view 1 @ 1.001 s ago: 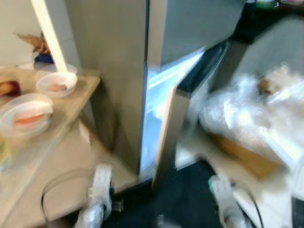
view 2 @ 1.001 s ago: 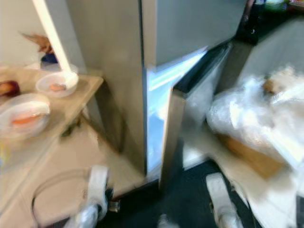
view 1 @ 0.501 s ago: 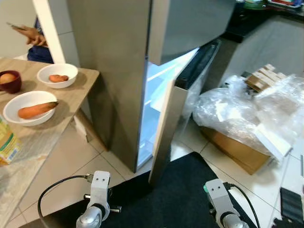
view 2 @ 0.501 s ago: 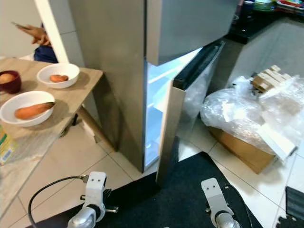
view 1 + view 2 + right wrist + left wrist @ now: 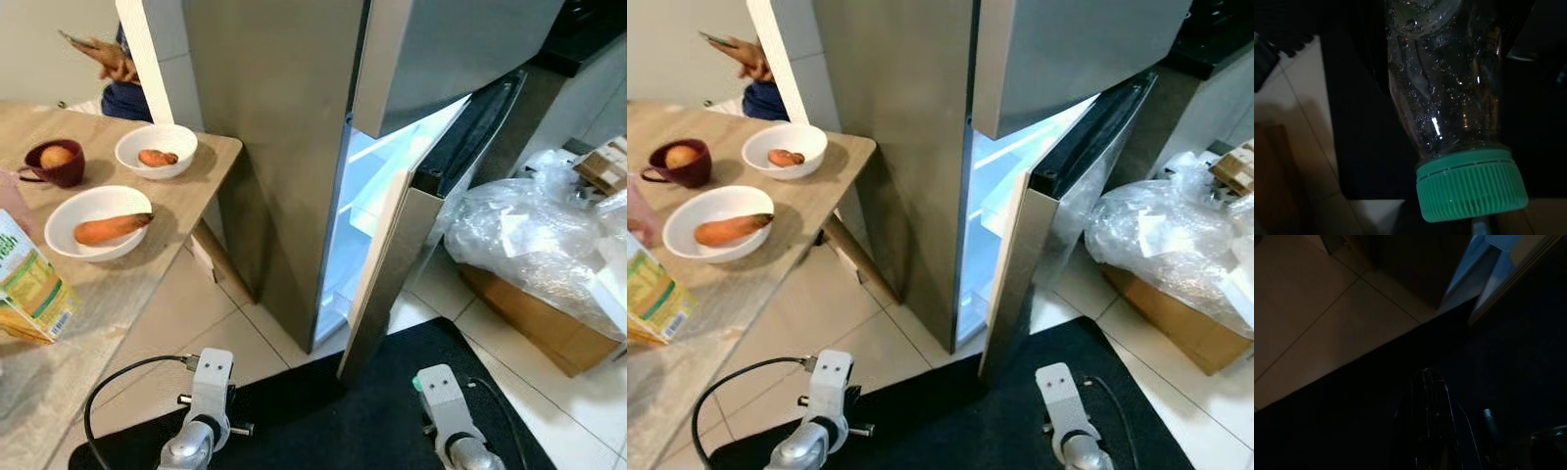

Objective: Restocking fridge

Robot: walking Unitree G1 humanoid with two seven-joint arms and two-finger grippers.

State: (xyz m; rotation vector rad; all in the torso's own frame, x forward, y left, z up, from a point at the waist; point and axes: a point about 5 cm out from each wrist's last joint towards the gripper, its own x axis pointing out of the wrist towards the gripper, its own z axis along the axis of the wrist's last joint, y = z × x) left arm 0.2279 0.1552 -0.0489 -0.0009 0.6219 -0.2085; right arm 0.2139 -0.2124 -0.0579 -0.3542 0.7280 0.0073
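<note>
The steel fridge [image 5: 284,147] stands ahead of me. Its lower door [image 5: 392,274] is ajar, with the lit interior [image 5: 364,196] showing through the gap. In the right wrist view my right gripper [image 5: 1449,73] is shut on a clear plastic bottle [image 5: 1444,88] with a green cap [image 5: 1471,183]. My left gripper [image 5: 1426,379] hangs in the dark above the mat, fingers shut with nothing between them. Both silver forearms, left [image 5: 208,392] and right [image 5: 441,401], hang low in front of the fridge.
A wooden table [image 5: 127,284] on my left carries a bowl with a carrot [image 5: 110,227], a second white bowl [image 5: 157,152], a dark red cup [image 5: 56,162] and a juice carton [image 5: 29,284]. A person [image 5: 118,69] stands behind it. Plastic-wrapped goods [image 5: 529,245] lie on a cardboard box [image 5: 534,318] at right. A black mat [image 5: 323,416] lies underfoot.
The head camera has swung and its blur has cleared. More of the table and the juice carton have come into view. The fridge door stands ajar as before.
</note>
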